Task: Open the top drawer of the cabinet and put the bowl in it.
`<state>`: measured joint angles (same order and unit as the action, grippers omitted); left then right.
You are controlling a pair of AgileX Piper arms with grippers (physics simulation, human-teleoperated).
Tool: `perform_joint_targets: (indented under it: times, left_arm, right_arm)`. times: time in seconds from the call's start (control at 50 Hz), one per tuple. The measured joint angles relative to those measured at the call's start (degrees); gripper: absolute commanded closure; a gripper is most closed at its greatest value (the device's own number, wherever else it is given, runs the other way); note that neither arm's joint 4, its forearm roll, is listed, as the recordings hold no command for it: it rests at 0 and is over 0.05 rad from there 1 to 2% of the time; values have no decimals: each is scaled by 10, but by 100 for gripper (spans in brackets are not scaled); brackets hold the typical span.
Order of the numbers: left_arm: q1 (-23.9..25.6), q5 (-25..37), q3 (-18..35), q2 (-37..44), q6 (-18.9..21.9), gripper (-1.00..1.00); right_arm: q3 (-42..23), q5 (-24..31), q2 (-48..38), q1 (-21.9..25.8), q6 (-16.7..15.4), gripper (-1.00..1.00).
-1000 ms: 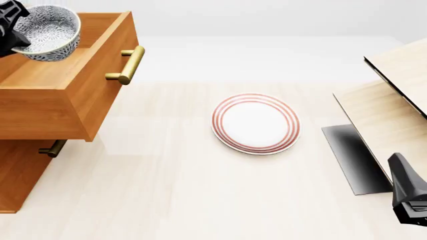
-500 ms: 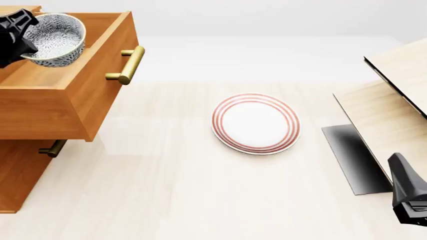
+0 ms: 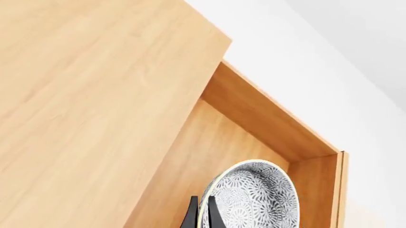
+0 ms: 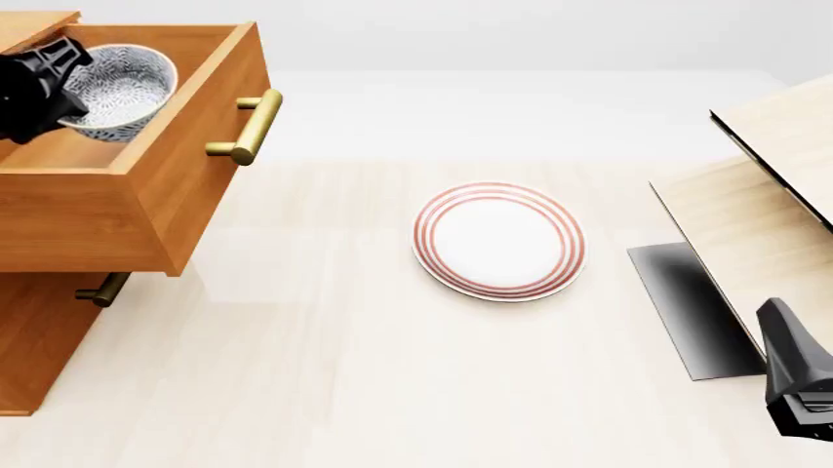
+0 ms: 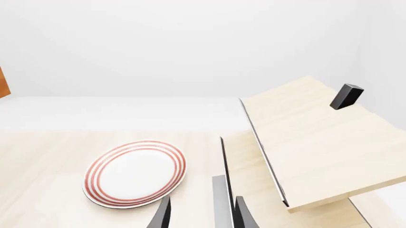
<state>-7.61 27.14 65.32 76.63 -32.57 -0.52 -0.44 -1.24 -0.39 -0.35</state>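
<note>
The top drawer (image 4: 170, 185) of the orange-brown cabinet (image 4: 33, 341) is pulled far out, its brass handle (image 4: 248, 127) facing the table. My left gripper (image 4: 68, 88) is shut on the near rim of the speckled bowl (image 4: 124, 90), which hangs tilted inside the drawer's box, below its walls' top. In the left wrist view the fingers (image 3: 192, 216) pinch the rim of the bowl (image 3: 254, 197) above the drawer floor (image 3: 216, 152). My right gripper (image 4: 778, 327) stays at the front right, open and holding nothing; its fingers (image 5: 161, 216) are apart.
A white plate with red rings (image 4: 498, 240) lies mid-table. A pale light-wood structure (image 4: 768, 195) with a grey panel (image 4: 684, 302) stands at the right, just beyond my right gripper. A lower drawer's handle (image 4: 101, 290) shows under the open drawer.
The left gripper has carried the bowl down and slightly right, from above the drawer's rim into the drawer. The right arm has not moved.
</note>
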Motion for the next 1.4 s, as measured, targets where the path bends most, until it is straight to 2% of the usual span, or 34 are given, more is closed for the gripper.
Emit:
perform_joint_targets:
  times: [0.16,0.18,0.74,1.4]
  left_arm:
    - [1,-7,-3,8,-1,100]
    - [1,-7,-3,9,-1,-100]
    - [0,8,3,-12,3,-100]
    - [18,77,30,-71,24,-100]
  right_arm:
    - [0,0,0,0,0,-100]
    - [0,0,0,0,0,-100]
    - [0,0,0,0,0,-100]
    - [0,0,0,0,0,-100]
